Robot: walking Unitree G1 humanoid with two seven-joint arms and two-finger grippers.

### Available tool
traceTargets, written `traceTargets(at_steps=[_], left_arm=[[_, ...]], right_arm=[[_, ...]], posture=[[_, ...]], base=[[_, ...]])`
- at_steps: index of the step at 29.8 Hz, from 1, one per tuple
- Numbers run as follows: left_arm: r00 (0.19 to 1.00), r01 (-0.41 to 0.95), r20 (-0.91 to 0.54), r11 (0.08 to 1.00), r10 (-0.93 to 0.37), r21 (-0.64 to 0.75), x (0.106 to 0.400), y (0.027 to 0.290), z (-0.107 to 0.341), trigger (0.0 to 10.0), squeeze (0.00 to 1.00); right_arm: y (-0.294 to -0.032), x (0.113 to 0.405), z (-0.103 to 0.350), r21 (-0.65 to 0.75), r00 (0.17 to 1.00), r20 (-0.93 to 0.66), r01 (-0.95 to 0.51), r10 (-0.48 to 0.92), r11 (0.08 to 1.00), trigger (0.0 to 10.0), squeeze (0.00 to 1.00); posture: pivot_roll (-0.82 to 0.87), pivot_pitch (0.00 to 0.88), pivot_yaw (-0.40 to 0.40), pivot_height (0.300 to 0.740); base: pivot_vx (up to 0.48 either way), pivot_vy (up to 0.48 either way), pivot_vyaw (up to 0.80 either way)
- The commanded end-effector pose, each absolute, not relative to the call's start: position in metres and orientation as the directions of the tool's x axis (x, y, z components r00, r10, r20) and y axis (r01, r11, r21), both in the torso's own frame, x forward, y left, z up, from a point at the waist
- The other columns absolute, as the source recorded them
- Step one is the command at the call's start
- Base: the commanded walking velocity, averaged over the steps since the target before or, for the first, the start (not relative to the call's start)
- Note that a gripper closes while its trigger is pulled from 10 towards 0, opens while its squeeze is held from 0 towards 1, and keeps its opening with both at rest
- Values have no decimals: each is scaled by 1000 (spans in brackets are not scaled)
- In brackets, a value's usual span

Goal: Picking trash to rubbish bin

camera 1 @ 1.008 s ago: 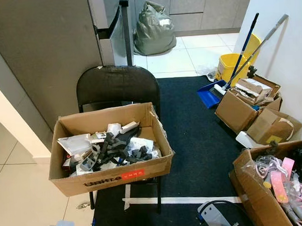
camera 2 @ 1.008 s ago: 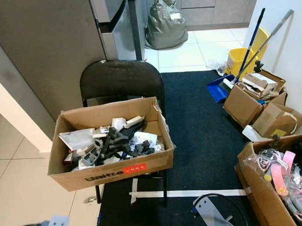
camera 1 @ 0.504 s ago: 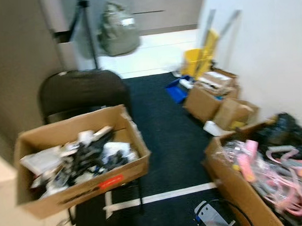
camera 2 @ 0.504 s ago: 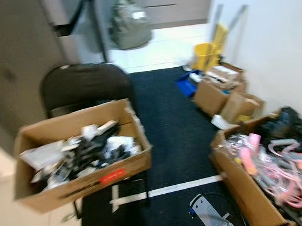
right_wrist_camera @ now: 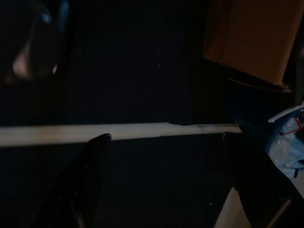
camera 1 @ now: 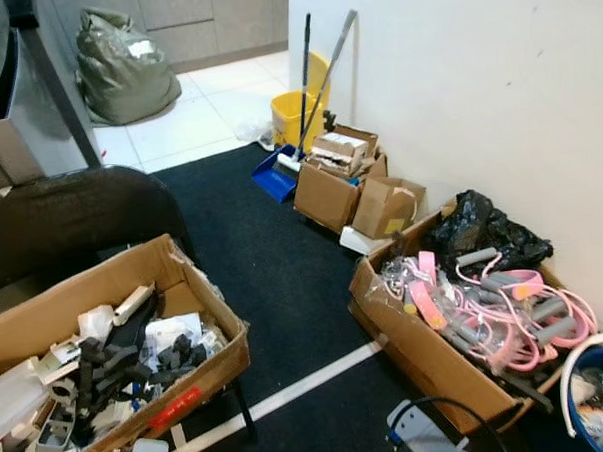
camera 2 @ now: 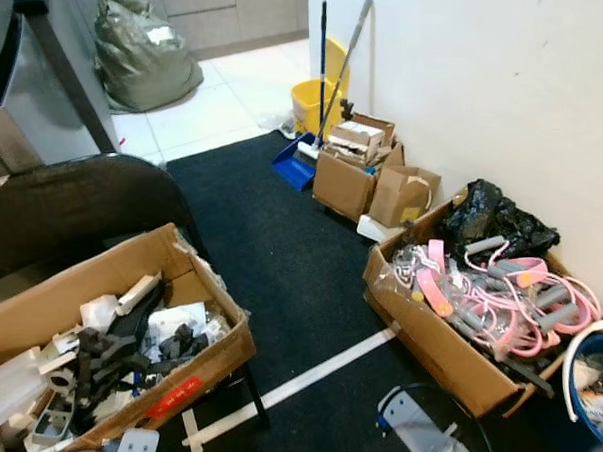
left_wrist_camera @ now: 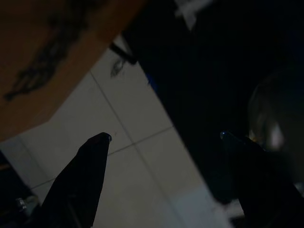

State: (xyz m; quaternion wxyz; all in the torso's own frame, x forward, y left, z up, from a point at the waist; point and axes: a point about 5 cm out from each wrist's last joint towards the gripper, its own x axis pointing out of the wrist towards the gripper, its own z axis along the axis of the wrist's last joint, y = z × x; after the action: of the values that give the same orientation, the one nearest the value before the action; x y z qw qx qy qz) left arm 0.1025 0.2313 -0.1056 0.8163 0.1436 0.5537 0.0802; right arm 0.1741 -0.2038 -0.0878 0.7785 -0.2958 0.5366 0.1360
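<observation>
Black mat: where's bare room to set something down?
Bare strip of black mat between the chair's parts box and the box of pink items, up to the blue dustpan. White tiles beyond. Crowded along the wall: small cartons, yellow bucket.

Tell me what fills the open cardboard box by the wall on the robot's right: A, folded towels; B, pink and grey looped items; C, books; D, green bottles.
B: the cardboard box beside the white wall holds a tangle of pink and grey looped items.

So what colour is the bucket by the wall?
Yellow bucket; it shows best in the right eye view.
</observation>
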Motion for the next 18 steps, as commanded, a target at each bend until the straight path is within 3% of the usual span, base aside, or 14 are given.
traceTargets(at_steps=[1,18], left_arm=[[342,46,-893,944,292,326,92,232,-108,10000,0],[334,50,-896,944,292,326,88,234,-109,10000,0]], right_arm=[[-203,172,-89,-309,377,-921,-548,-100,778,10000,0],[-196,169,-91,-290,367,-927,-559,-82,777,10000,0]], posture=[[63,26,-4,740],[86,32,13,740]], base=[[0,0,-763],[0,0,-762]])
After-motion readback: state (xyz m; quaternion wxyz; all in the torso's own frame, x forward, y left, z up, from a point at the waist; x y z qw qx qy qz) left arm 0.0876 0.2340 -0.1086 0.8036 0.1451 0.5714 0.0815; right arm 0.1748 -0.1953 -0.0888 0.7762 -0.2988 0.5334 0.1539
